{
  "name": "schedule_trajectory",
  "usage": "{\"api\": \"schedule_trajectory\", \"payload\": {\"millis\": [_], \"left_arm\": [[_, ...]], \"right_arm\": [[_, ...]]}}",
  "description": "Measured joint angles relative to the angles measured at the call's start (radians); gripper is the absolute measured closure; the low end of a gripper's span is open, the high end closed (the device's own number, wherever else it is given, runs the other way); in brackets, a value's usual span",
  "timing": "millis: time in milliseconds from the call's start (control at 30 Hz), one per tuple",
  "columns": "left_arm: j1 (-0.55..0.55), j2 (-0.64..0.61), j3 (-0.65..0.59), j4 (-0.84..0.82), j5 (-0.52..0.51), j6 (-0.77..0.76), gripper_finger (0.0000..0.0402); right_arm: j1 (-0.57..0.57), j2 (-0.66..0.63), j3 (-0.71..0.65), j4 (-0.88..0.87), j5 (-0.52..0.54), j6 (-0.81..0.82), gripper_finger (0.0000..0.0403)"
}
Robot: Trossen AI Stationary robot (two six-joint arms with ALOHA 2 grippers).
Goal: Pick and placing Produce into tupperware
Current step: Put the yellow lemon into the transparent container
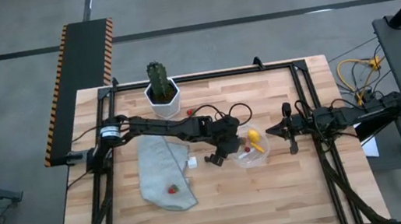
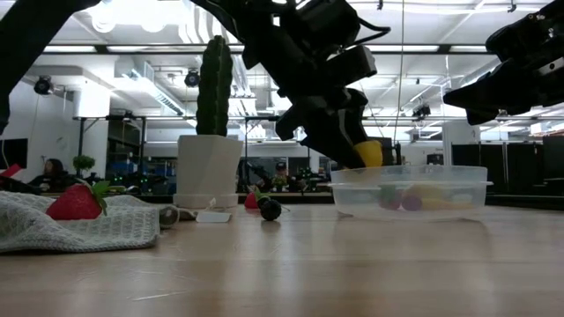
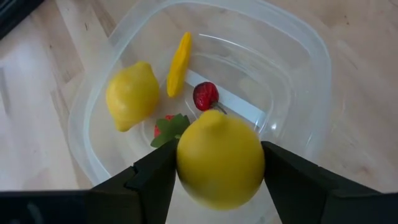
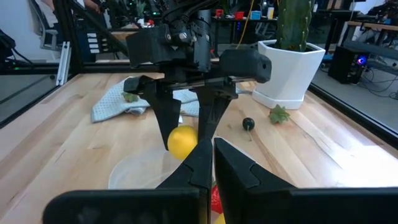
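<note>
A lemon is gripped by the left hand just above the tub, right of the surface's centre, where another lemon already lies. Release is called for next. The right hand, fingers pressed together and empty, is held beside the tub.

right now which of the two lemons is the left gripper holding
The lemon clamped between the left gripper's fingers, raised above the tupperware. The other lemon lies loose on the tub's floor beside the yellow stick.
</note>
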Motion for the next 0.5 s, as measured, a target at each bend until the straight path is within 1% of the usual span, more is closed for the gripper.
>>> {"api": "schedule_trajectory", "payload": {"millis": [500], "left_arm": [[0.000, -0.001, 0.000, 0.000, -0.005, 0.000, 0.0187]], "right_arm": [[0.000, 0.000, 0.000, 0.000, 0.000, 0.009, 0.0394]]}}
